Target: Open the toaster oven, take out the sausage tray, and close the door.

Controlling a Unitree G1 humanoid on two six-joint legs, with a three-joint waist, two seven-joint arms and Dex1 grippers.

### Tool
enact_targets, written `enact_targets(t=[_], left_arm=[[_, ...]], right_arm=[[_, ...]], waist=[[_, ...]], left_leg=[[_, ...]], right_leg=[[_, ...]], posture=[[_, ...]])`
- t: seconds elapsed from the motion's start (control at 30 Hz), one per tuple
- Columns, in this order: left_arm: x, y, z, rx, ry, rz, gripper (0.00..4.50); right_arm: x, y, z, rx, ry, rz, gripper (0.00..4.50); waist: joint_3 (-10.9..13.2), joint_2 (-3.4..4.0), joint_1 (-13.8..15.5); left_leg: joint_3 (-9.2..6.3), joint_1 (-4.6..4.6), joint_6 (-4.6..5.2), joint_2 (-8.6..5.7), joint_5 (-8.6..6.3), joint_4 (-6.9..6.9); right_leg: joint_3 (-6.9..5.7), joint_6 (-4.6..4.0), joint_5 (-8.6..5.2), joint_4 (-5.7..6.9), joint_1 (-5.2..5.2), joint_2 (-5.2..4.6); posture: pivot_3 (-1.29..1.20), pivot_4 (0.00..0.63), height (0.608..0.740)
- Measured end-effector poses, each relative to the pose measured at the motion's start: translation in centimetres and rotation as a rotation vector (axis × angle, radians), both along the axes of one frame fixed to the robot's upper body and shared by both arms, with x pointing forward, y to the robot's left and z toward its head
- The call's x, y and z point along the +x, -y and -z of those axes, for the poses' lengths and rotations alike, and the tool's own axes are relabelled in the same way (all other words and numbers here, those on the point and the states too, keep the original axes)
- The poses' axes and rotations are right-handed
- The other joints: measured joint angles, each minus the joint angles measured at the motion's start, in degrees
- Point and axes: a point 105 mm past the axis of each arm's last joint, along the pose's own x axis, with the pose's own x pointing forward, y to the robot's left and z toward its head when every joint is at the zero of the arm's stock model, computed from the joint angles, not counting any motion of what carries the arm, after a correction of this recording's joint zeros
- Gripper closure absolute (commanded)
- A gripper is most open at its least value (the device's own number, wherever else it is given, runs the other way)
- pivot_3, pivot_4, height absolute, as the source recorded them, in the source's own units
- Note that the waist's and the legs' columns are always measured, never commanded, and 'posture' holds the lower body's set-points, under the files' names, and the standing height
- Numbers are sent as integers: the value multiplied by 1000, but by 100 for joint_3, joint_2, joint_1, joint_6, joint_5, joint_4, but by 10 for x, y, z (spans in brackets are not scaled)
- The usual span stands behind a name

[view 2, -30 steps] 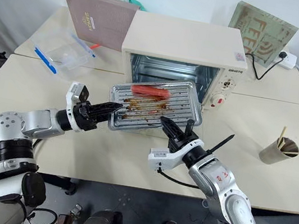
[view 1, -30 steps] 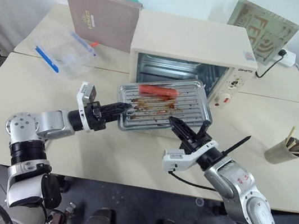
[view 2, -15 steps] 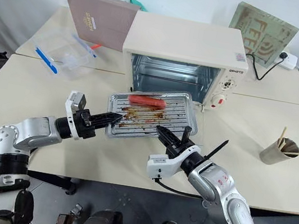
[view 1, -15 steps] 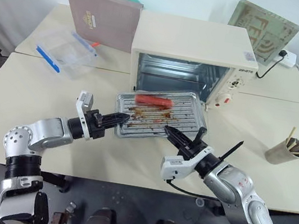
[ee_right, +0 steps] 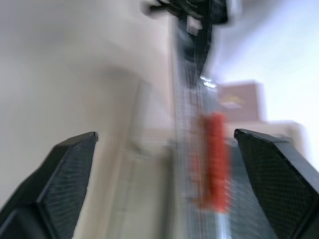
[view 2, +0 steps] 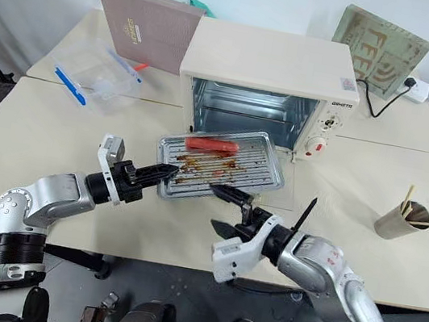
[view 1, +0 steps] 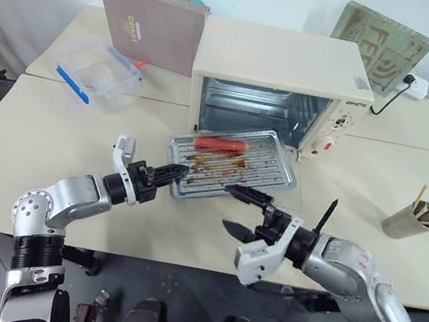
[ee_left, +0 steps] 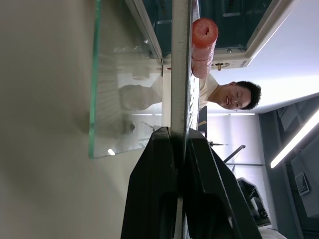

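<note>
Surface: cream table [view 1: 22, 139], white wall behind
Toaster oven [view 1: 283, 66]: at the table's middle, glass door [ee_left: 117, 99] folded down flat
Sausage tray [view 1: 230, 163]: in front of the oven mouth over the lowered door, red sausage [view 1: 220, 143] along its far side
Left gripper [view 1: 176, 173]: fingers pressed together, pinching the tray's left rim
Right gripper [view 1: 238, 210]: fingers spread wide, just off the tray's near edge, not touching it
</note>
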Motion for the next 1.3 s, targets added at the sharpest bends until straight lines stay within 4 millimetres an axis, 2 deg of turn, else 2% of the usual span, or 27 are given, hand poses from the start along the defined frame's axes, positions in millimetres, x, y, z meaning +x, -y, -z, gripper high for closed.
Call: enact_targets(t=[0.13, 0.43, 0.53, 0.57, 0.63, 0.73, 0.97, 1.0, 1.17, 1.3], left_arm=[[-9, -18, 0, 21, 20, 7, 4500], [-30, -76, 0, 26, 20, -85, 4500], [-39, -92, 6, 14, 0, -139, 4500], [-42, -96, 8, 9, -6, -154, 4500], [-46, -105, 12, 1, -15, -201, 4500], [-51, -118, 12, -10, -7, -272, 4500], [-62, -131, 10, -41, 46, -418, 4500], [-64, -134, 11, -48, 49, -450, 4500], [-68, -146, 12, -64, 58, -583, 4500], [-67, -152, 12, -76, 53, -671, 4500]], right_arm=[[-7, 17, 7, -2, -174, 13, 24], [14, 66, -22, 131, -472, 230, 24], [24, 78, -26, 159, -525, 277, 24], [27, 81, -27, 156, -533, 289, 395], [36, 90, -28, 156, -538, 317, 842], [48, 106, -24, 152, -554, 373, 1840], [71, 134, -11, 93, -555, 457, 4292], [74, 137, -6, 82, -570, 467, 4447], [79, 137, 18, 80, -644, 465, 4447], [85, 131, 23, 100, -656, 443, 4447]], waist=[[0, 0, -4], [0, 1, 2], [1, 1, -2], [1, 2, 0], [1, 2, 4], [1, 2, 13], [1, 3, -25], [1, 3, -25], [1, 3, -19], [1, 3, -10]], left_leg=[[1, 1, 0, 5, 0, -1], [1, 4, -5, 19, -3, -6], [3, 4, -5, 19, -4, -4], [3, 4, -5, 19, -4, -4], [4, 4, -6, 20, -4, -3], [6, 4, -7, 20, -5, -4], [10, 5, -10, 26, -7, -5], [10, 5, -12, 29, -8, -4], [11, 5, -13, 33, -8, 1], [7, 5, -13, 34, -9, 5]], right_leg=[[1, 0, 0, -8, 3, 5], [2, -3, -1, -18, 6, 20], [3, -3, -1, -19, 6, 20], [2, -3, -1, -19, 6, 20], [3, -3, -1, -21, 6, 20], [4, -3, -1, -23, 6, 19], [4, -3, -1, -28, 7, 24], [4, -4, -2, -28, 7, 26], [3, -5, -2, -32, 11, 30], [0, -5, -1, -36, 18, 31]], posture=[[0, 150, 740], [0, 150, 740], [0, 150, 740], [0, 150, 740], [0, 150, 740], [0, 150, 740], [0, 150, 740], [0, 150, 740], [0, 150, 740], [0, 150, 740]])
